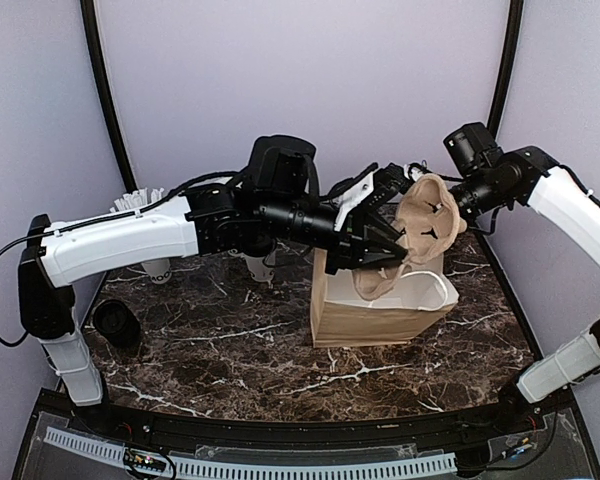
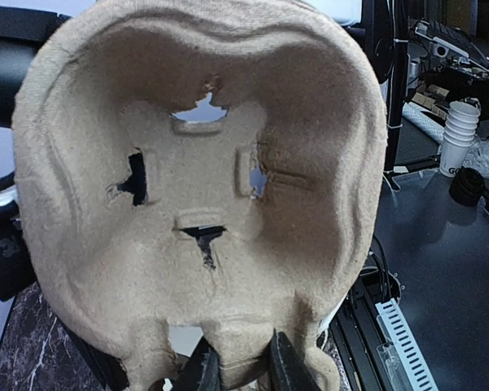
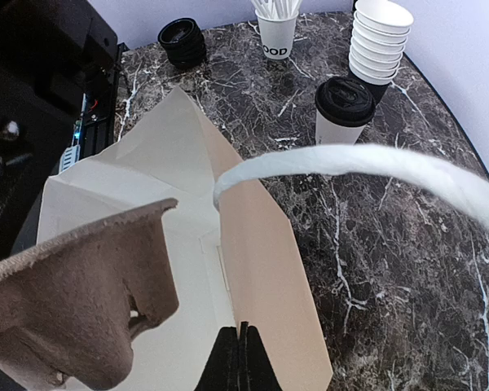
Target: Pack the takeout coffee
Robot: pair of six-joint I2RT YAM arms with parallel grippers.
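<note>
- Top external view: the table (image 1: 230,370) carries the bag (image 1: 370,322), which stands open near the middle.
- The carrier (image 1: 427,222) hangs on edge just over the bag's mouth, its long axis near upright.
- The left gripper (image 2: 243,371) is clamped on the carrier's middle bridge, one finger on each side.
- The right gripper (image 3: 240,354) has its jaws pressed together over the bag's wall, under the white handle (image 3: 375,163). I cannot tell whether they pinch the rim.
- The coffee (image 3: 342,114), one lidded cup, stands on the table outside the bag, on the left arm's side, near the cup stack (image 3: 379,41). The left arm looks nearer to it.
</note>
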